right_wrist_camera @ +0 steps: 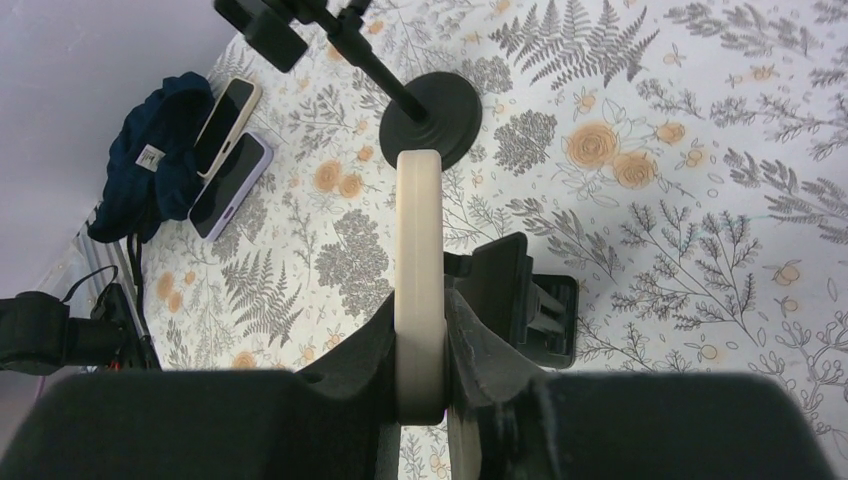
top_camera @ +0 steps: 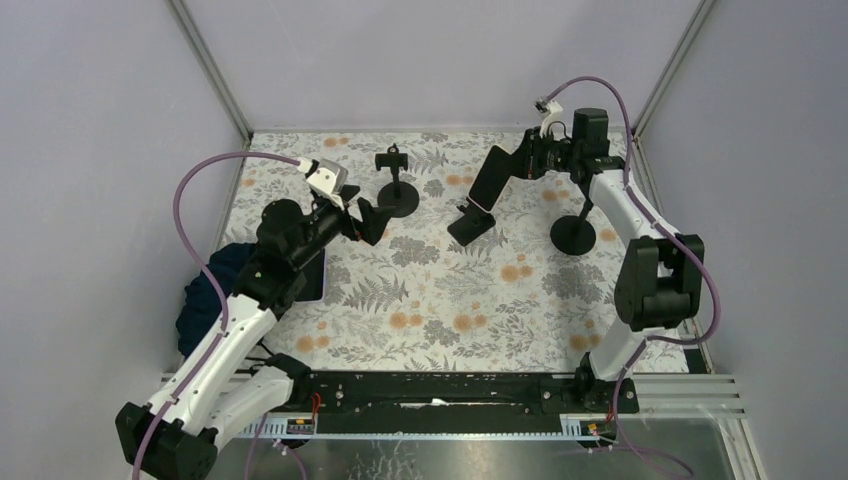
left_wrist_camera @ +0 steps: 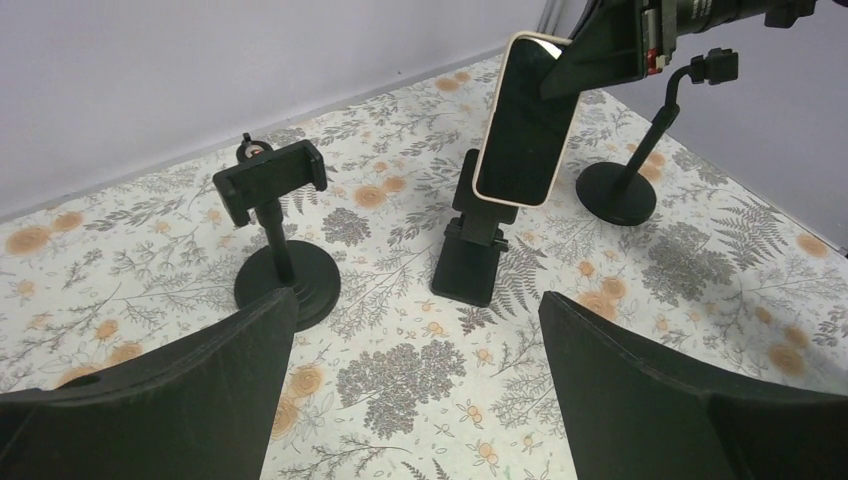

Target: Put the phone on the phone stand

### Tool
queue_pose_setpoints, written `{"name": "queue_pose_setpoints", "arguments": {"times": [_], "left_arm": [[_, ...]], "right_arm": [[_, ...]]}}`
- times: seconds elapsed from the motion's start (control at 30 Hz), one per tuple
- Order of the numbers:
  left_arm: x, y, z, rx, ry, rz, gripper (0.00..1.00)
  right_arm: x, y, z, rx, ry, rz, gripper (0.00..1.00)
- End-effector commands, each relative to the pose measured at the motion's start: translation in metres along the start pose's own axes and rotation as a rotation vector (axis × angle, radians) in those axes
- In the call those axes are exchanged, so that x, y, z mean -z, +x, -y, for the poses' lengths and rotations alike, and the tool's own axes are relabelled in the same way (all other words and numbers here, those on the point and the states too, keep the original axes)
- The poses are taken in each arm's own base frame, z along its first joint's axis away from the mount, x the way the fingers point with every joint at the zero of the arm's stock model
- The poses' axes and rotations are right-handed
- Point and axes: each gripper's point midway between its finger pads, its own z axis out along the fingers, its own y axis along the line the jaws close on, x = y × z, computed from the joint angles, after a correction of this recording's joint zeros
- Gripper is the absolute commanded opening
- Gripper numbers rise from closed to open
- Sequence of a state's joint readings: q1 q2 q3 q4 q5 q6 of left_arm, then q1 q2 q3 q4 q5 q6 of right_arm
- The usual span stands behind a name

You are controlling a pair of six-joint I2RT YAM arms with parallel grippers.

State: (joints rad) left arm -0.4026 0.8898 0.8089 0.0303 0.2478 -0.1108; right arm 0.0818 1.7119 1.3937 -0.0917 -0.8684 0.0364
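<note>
Right gripper [right_wrist_camera: 421, 325] first: it's clamped on the phone [right_wrist_camera: 420, 215], 1 finger [right_wrist_camera: 365, 350] pressed on each flat face. From the right wrist cam I only see the cream edge of the case sticking out ahead of the jaws. On the left wrist cam the phone is up in the air and tilted, dark screen facing that camera, pinched at its upper end. Its lower end sits right at the top of the black folding phone stand [left_wrist_camera: 472, 255]. I honestly can't tell if it's touching the cradle or just hovering in front of it. That stand is roughly mid-table on the floral table cover [top_camera: 440, 300], toward the far side.

Left gripper [left_wrist_camera: 418, 315] is spread wide open, hanging high over the cover and pointed at the folding stand, well short of it.

Further out there are 2 more black stands with round bases. A clamp stand [left_wrist_camera: 278, 235] is just left of the folding one in the left wrist view. A gooseneck stand [left_wrist_camera: 617, 195] is off to its right, near the right arm. Way over by the left edge of the table there's a bunched-up dark blue cloth [right_wrist_camera: 150, 165] with 2 spare phones [right_wrist_camera: 225, 125] lying face up, side by side, right against it.
</note>
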Motion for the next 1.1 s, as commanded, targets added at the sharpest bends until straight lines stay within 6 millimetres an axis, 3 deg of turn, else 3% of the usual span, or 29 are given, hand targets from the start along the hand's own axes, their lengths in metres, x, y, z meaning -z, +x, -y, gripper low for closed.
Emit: {"name": "queue_pose_setpoints", "arguments": {"times": [0.0,0.4,0.63,1.07], "left_arm": [[0.003,0.006,-0.011,-0.049,-0.046,-0.016,0.99],[0.001,0.009,-0.008,-0.047,-0.028,-0.025,0.99],[0.001,0.009,-0.007,-0.045,-0.021,-0.026,0.99],[0.002,0.007,-0.004,-0.043,-0.009,-0.019,0.99]], "right_arm": [[-0.004,-0.034,0.0,0.063,-0.02,0.068,0.0],[-0.028,-0.013,0.022,-0.032,-0.058,0.034,0.01],[-0.033,0.002,0.027,-0.06,-0.066,0.018,0.03],[-0.025,0.018,0.016,0.004,-0.014,0.012,0.03]]}}
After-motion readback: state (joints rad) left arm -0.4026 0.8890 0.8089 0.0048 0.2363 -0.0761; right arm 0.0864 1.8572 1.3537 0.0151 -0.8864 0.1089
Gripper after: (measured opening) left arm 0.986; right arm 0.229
